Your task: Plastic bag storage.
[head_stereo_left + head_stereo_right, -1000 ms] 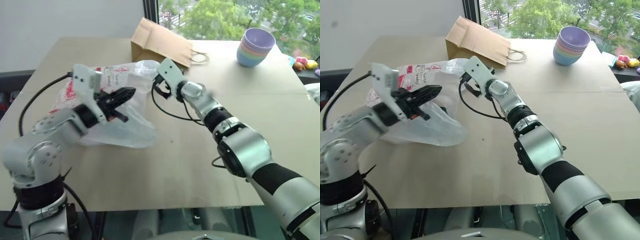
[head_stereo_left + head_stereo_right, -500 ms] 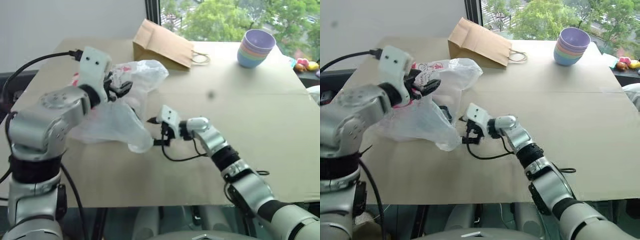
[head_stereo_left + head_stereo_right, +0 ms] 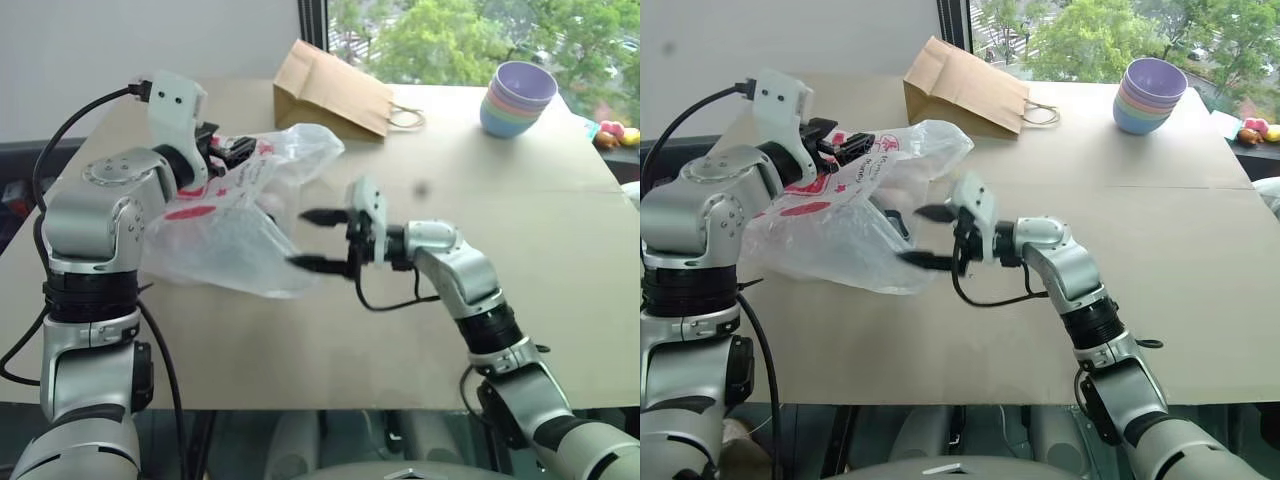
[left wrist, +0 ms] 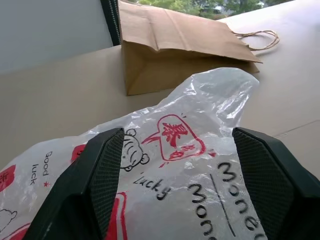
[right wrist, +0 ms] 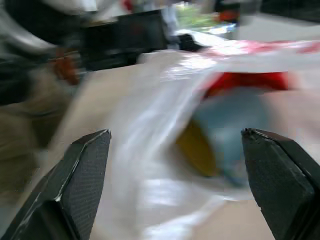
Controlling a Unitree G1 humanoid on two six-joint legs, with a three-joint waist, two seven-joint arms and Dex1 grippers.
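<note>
The plastic bag [image 3: 225,215], thin, white and translucent with red print, lies crumpled on the left half of the table [image 3: 560,260]. My left gripper [image 3: 852,147] hovers at the bag's far upper side, open; in the left wrist view the printed plastic [image 4: 175,145] bulges up between its wide-spread fingers [image 4: 102,175]. My right gripper [image 3: 315,240] points left at the bag's near right edge, open, one finger above the other, the lower fingertip at the plastic's rim. In the right wrist view a blurred yellow and bluish shape [image 5: 215,150] shows through the plastic.
A brown paper bag [image 3: 330,88] with handles lies at the table's far side behind the plastic bag. A stack of pastel bowls [image 3: 517,97] stands at the far right, with small colourful toys [image 3: 612,130] beyond it. The near table edge runs under my right forearm.
My right gripper pulled back from the bag's far top to its near right edge and turned to point left. My left gripper moved forward over the bag and opened wide.
</note>
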